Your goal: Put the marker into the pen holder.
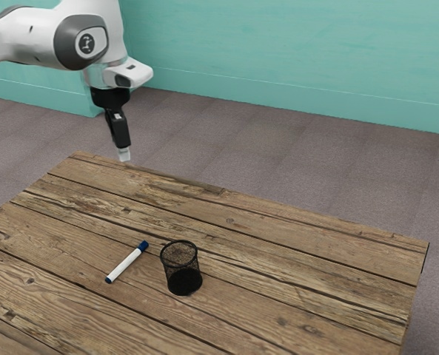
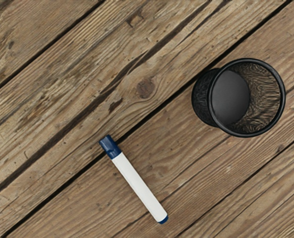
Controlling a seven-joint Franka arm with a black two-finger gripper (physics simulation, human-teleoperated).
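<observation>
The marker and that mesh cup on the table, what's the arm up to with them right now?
Nothing is being handled at this moment. The gripper hangs in the air, above the level of the wooden table, touching neither thing. The white marker with its blue cap lies on its side on the wood, beside the black mesh pen holder. The holder stands upright and empty, so the marker is not in it yet.

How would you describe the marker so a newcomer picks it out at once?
On the wooden table, find the black mesh holder. The marker lies flat beside it, not touching, toward the exterior view's left. It's a slim white stick with blue ends, while the holder is an upright, open black cup.
</observation>
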